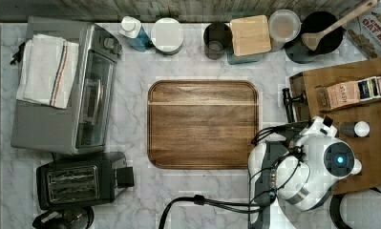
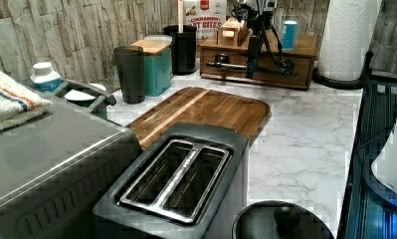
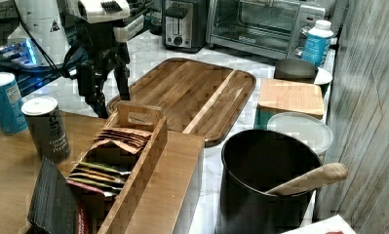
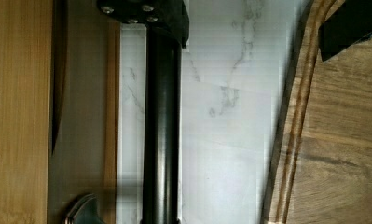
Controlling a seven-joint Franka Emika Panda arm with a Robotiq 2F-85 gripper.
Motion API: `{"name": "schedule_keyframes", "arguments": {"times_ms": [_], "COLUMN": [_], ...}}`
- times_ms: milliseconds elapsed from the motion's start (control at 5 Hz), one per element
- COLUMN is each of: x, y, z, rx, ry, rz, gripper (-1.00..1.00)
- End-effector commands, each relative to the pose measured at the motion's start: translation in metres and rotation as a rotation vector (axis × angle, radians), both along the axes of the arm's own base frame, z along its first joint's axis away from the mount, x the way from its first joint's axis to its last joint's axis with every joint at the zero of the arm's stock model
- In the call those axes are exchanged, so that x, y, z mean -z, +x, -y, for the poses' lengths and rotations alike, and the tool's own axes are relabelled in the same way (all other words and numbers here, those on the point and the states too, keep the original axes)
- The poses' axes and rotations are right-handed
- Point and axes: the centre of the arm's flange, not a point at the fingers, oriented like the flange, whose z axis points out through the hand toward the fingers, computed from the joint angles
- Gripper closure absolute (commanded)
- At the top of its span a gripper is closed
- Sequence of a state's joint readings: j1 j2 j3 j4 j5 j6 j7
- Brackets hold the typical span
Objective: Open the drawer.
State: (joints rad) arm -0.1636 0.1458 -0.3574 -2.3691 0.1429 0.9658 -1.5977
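Veined marble counter; pincer [image 2: 253, 59] spread, one finger over the wooden drawer's [image 2: 258, 69] round black bar handle [image 4: 161, 126].

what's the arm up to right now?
The arm's claw is down at the front of the wooden box, its fingers open and one of them over the long black handle of the drawer. In the wrist view a dark slit shows between the drawer front and the box, so the drawer looks about shut or only just started. The cutting board sits bare in the middle of the marble counter.
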Motion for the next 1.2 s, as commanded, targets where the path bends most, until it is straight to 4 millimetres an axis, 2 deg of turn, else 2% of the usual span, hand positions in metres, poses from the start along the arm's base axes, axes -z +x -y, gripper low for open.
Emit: {"name": "schedule_keyframes", "arguments": {"times_ms": [200, 400, 600, 800, 1200], "x": [-0.084, -0.083, -0.065, -0.049, -0.038], "y": [0.026, 0.032, 0.023, 0.015, 0.009], "z": [0.018, 0.02, 0.02, 0.005, -0.003], "rx": [-0.044, -0.028, -0.012, 0.064, 0.093], "ry": [-0.16, -0.15, -0.072, -0.049, -0.098], "rz": [0.19, 0.121, 0.143, 0.152, 0.169], "gripper": [-1.0, -1.0, -1.0, -1.0, -1.0]}}
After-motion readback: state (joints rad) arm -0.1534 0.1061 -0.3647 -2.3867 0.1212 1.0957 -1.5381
